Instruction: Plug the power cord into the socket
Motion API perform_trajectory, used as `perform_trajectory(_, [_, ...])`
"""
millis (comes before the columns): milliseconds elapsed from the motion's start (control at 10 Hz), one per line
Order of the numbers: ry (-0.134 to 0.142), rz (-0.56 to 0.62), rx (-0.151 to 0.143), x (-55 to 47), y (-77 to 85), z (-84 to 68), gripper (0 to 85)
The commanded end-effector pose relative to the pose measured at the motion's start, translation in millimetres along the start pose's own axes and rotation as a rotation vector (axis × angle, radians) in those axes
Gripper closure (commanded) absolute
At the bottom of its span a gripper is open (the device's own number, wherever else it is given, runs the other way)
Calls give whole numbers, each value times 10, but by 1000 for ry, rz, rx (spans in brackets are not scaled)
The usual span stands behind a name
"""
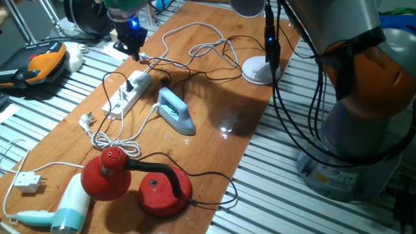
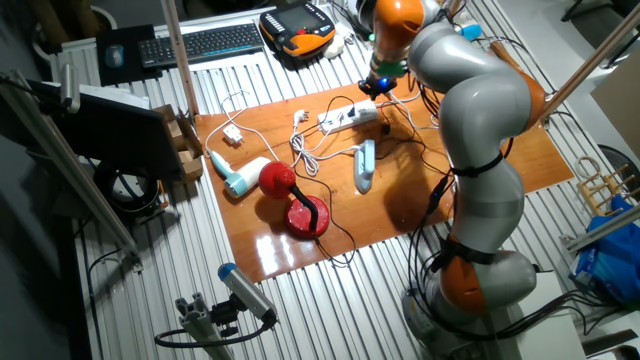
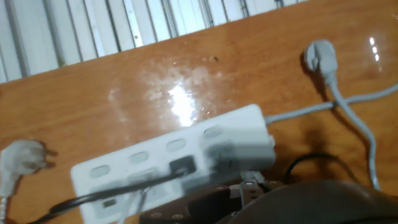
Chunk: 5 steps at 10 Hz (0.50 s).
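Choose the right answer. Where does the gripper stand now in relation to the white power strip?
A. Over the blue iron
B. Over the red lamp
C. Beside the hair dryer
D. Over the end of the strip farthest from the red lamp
D: in one fixed view the gripper hangs just above the far end of the white power strip, away from the red lamp; the hand view looks straight down on the strip.

overhead light | glare on table (image 3: 177,99) | hand view blurred

The robot arm (image 2: 480,120) is big, round and grey with orange rings. Black cables (image 1: 305,97) hang along it.
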<state>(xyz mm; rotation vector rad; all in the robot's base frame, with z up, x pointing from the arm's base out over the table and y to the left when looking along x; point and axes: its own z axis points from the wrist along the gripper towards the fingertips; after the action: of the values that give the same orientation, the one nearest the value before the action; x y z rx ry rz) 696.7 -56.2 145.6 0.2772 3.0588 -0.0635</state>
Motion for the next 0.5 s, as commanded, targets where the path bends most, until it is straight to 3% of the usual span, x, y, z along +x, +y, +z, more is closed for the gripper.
perform_trajectory(0, [-7,-262,-5,-88,-314,17,850])
perform_trajectory(200, [-16,-289,-1,-135,-443,102,850])
perform_trajectory(400, [-17,-287,-22,-140,-583,223,850])
